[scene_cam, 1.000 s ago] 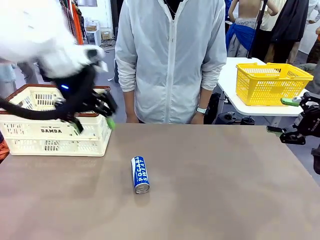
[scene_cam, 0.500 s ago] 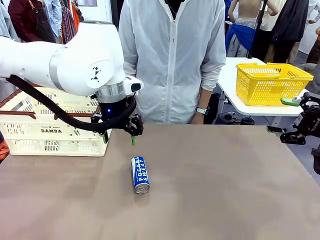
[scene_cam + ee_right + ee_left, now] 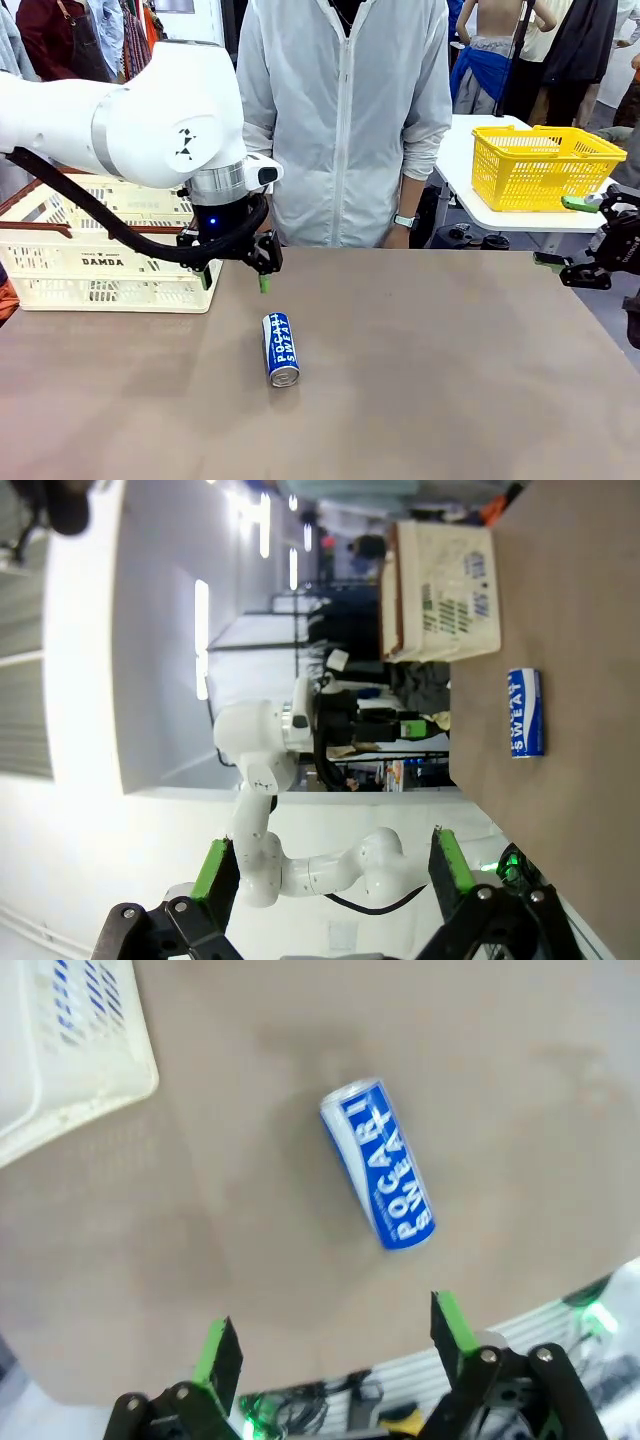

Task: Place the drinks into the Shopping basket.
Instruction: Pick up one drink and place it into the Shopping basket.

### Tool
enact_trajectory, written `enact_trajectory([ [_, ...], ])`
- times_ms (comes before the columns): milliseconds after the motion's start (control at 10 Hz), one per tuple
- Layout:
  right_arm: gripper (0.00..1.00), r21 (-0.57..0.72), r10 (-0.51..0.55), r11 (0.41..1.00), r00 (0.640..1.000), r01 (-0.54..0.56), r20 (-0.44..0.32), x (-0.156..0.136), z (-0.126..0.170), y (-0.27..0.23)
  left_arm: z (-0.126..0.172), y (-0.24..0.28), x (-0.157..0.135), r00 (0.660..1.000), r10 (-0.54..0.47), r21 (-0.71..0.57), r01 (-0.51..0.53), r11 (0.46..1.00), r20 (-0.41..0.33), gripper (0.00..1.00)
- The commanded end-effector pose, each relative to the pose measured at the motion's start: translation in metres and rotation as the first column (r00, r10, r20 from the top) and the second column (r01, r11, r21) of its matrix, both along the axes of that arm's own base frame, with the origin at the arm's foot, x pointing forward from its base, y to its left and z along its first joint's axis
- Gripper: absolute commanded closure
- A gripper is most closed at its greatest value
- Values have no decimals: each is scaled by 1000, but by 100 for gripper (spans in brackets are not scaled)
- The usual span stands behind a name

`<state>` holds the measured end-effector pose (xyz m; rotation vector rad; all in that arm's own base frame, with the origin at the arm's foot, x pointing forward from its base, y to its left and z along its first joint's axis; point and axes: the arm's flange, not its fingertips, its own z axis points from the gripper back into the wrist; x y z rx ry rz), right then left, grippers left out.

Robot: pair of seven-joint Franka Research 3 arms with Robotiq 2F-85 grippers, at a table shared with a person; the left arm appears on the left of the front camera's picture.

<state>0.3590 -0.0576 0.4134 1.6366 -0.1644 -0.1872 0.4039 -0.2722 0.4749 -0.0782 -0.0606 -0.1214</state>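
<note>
A brown bench [image 3: 450,380] runs across the foreground. Behind it, at the right, a white side table [image 3: 480,205] carries a yellow mesh basket [image 3: 540,165]. Hung clothes [image 3: 135,40] crowd the far left. Bright ceiling strip lights [image 3: 202,625] glare off a white wall [image 3: 150,630].

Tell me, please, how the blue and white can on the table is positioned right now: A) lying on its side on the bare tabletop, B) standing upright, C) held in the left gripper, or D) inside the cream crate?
A: the blue and white can lies on its side on the table, apart from the open left gripper hovering above it.
</note>
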Motion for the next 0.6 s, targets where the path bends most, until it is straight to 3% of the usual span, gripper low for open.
enact_trajectory([
  [0, 0, -2, 10, 1000, 1000, -10, 11, -3, 1, -2, -27, -23, 2, 980, 169, -66, -163, 984, 101, 0],
  [500, 0, -2, 10, 1000, 1000, -10, 11, -3, 1, -2, -112, -58, 9, 969, 210, -7, -211, 978, 132, 0],
])
